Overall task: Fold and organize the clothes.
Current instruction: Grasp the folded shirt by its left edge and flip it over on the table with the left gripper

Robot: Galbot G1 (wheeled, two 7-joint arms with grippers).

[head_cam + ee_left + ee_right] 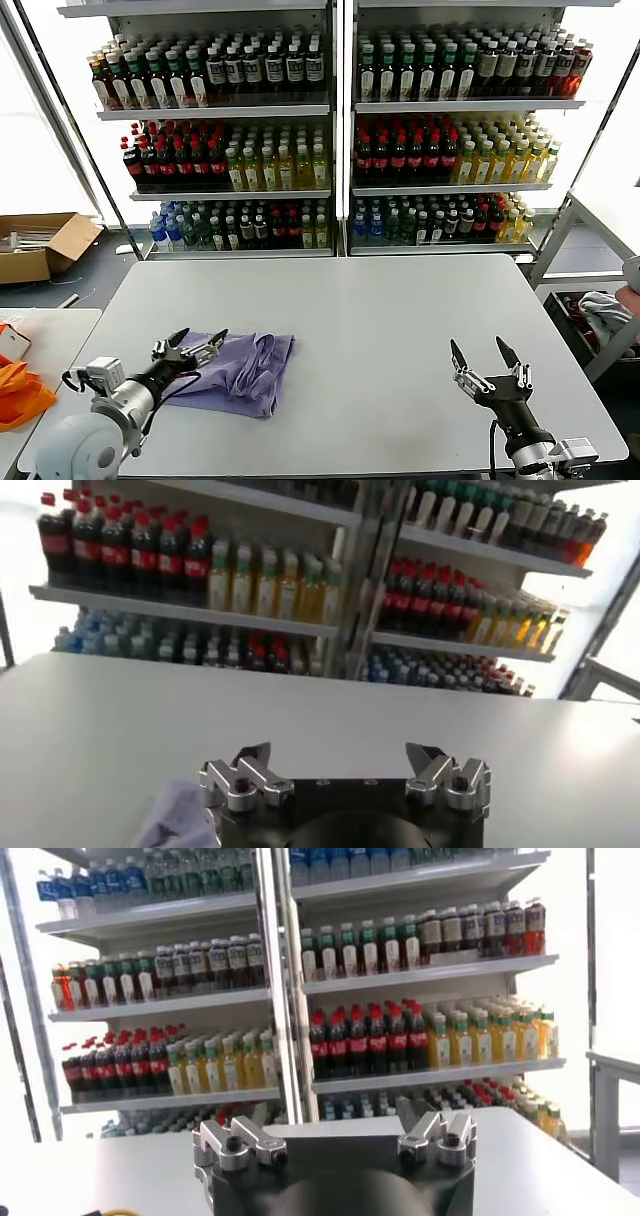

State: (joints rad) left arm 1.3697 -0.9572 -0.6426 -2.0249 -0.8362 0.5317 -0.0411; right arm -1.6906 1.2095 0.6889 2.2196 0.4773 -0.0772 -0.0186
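Observation:
A lavender T-shirt [243, 368] lies crumpled and partly folded on the grey table [370, 320], at its front left. My left gripper [198, 342] is open and empty, well above the table near the shirt's left part. In the left wrist view the open left gripper [340, 752] shows with a corner of the lavender shirt [178, 815] beside it. My right gripper [485, 354] is open and empty above the table's front right, far from the shirt. In the right wrist view the right gripper [328, 1116] points at the shelves.
Shelves of drink bottles [330, 130] stand behind the table. Bright orange fabric [20, 392] lies on a side table at the left. A cardboard box [40, 245] sits on the floor at the left. A white-and-grey cloth bundle [605, 315] lies in a rack at the right.

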